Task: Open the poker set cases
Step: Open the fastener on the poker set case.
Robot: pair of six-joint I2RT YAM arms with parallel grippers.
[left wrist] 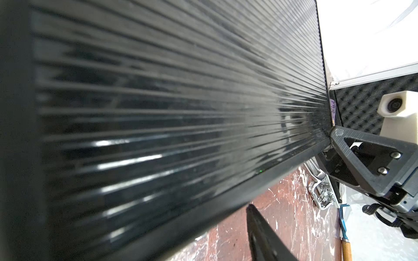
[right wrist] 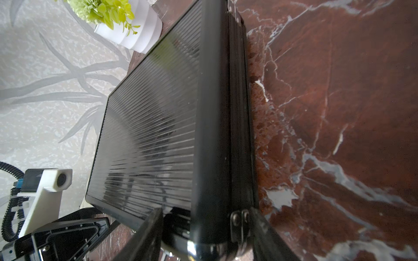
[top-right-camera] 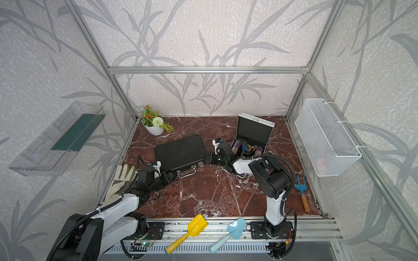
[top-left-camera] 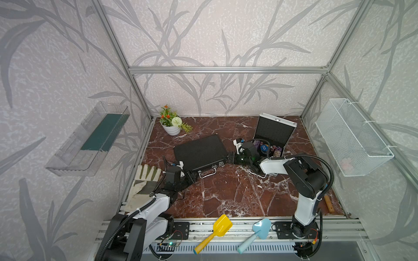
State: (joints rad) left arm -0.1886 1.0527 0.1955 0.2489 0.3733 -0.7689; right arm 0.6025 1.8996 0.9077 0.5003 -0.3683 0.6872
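Observation:
The larger ribbed black poker set case (top-left-camera: pixel 199 151) (top-right-camera: pixel 179 151) lies flat and closed mid-table, its handle (top-left-camera: pixel 207 173) facing the front. At the back right the smaller silver poker set case (top-left-camera: pixel 274 131) (top-right-camera: pixel 254 130) stands open with chips inside. My left gripper (top-left-camera: pixel 194 175) (top-right-camera: pixel 170 176) is at the black case's front left corner. One of its fingers (left wrist: pixel 260 230) shows just off the case edge; the other is hidden. My right gripper (top-left-camera: pixel 229 157) (right wrist: pixel 203 230) straddles the front right corner, one finger on either side of it.
A potted plant (top-left-camera: pixel 173 126) stands at the back left and a work glove (top-left-camera: pixel 144 180) lies by my left arm. A yellow scoop (top-left-camera: pixel 214 232) and a blue trowel (top-left-camera: pixel 255 235) lie on the front rail. A blue hand rake (top-right-camera: pixel 302 192) lies at the right.

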